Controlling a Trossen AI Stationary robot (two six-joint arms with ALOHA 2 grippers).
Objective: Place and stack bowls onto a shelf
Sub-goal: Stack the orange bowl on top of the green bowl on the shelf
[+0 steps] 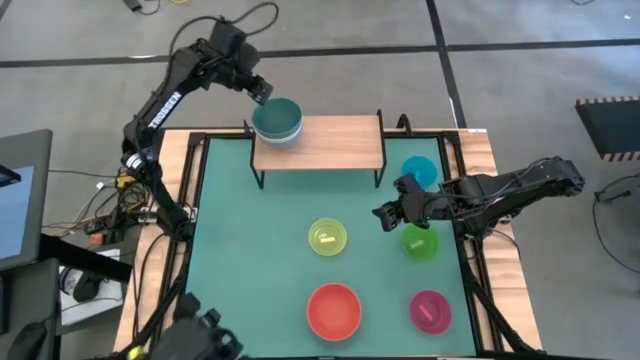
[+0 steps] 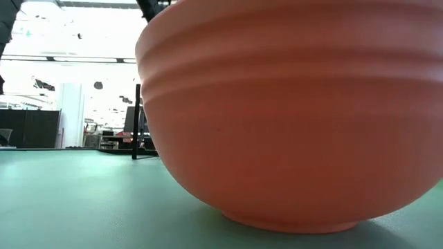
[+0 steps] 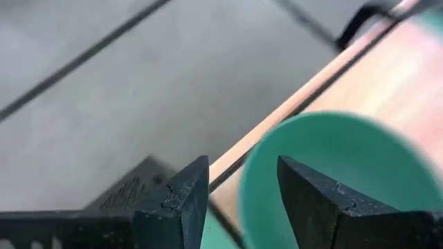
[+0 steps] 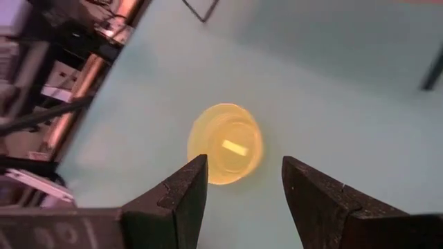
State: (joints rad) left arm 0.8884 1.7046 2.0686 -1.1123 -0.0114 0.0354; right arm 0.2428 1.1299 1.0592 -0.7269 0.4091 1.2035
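Observation:
The shelf [image 1: 330, 145] stands at the mat's far edge. On its left end sits a stack with the dark teal bowl [image 1: 277, 117] on top and a pale bowl under it. My left gripper [image 1: 262, 92] is open at the stack's far-left side; in the left wrist view its fingers stand on either side of the teal bowl's rim [image 3: 243, 187], one over the hollow, one outside. My right gripper [image 1: 385, 213] is open above the mat, between the yellow-green bowl [image 1: 327, 238] and the green bowl [image 1: 421, 241]. Its wrist view looks down on the yellow-green bowl [image 4: 225, 144].
The cyan bowl [image 1: 420, 172] sits by the shelf's right leg. The red bowl [image 1: 334, 310] and the magenta bowl [image 1: 430, 310] stand near the mat's near edge. The red bowl [image 2: 291, 117] fills the low view. The shelf's middle and right end are bare wood.

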